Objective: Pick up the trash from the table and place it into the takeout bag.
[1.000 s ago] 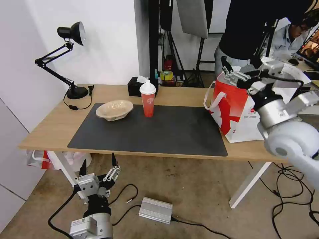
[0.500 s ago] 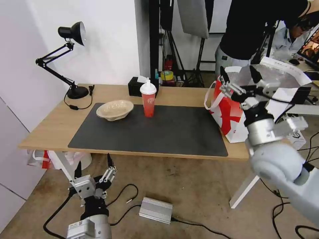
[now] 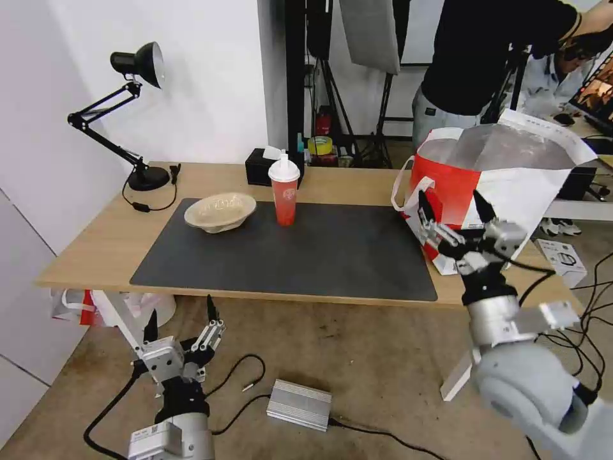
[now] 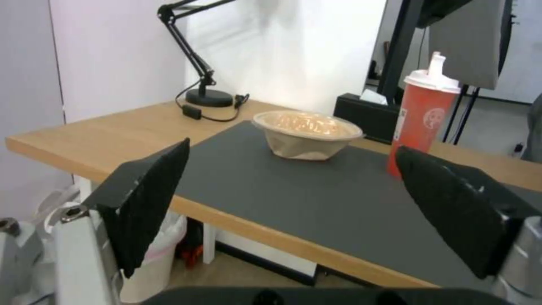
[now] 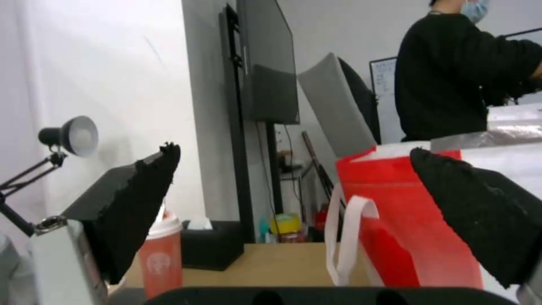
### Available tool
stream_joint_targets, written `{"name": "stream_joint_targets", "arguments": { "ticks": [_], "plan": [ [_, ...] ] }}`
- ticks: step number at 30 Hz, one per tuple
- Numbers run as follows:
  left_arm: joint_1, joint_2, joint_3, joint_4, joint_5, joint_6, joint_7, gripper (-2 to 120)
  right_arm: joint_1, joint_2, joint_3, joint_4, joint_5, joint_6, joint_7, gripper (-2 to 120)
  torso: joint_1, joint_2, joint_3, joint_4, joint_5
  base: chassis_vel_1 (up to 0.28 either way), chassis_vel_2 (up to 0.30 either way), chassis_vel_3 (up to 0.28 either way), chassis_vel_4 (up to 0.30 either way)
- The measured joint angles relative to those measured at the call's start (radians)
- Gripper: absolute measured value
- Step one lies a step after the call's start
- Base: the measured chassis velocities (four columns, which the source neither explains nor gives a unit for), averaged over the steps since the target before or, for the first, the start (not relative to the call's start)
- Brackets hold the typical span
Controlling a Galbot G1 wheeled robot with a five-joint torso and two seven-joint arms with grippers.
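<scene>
Two pieces of trash standing on the dark grey mat [image 3: 287, 255] of the light-wood table [image 3: 96, 252]: a shallow beige pulp bowl [image 3: 220, 211] toward the left end, and just beside it at its 3 o'clock, apart, an upright red drink cup with a white dome lid [image 3: 284, 192]. Long axis of the cup vertical; bowl sitting rim-up. Takeout bag [image 3: 491, 185] at the table's right end, mouth open and foil lining showing.

Left gripper [image 3: 182, 332] raised above table height, in front of the table's near edge, fingers spread and empty — bowl at roughly its 12 o'clock, cup at 1 o'clock, both farther back. Right gripper [image 3: 456, 220] in front of the bag's near face, fingers likewise spread, holding nothing; cup well apart at its 10 o'clock. By sideways offset, left arm probably the nearer to the bowl; the cup a closer call.

Hard to judge: the bag's interior below the rim, its lower front covered by the right gripper — any large white bowl inside not made out. Black tissue box [image 3: 260, 167] partly behind the cup.
</scene>
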Motion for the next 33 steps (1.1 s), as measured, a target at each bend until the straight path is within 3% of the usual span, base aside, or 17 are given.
{"name": "stream_joint_targets", "arguments": {
  "ticks": [13, 33],
  "plan": [
    [0.008, 0.009, -0.001, -0.009, 0.0, 0.004, -0.004, 99, -0.228, 0.064, 0.026, 0.025, -0.111, 0.026, -0.023, 100, 0.0, 0.0, 0.0, -0.0001, 0.0, 0.0, 0.0, 0.0, 0.0],
    [0.01, 0.01, 0.0, -0.014, 0.001, 0.004, -0.007, 100, -0.37, 0.136, -0.009, -0.009, -0.286, 0.071, -0.009, 100, 0.0, 0.0, 0.0, -0.0001, 0.0001, 0.0, 0.0, 0.0, 0.0]
  ]
}}
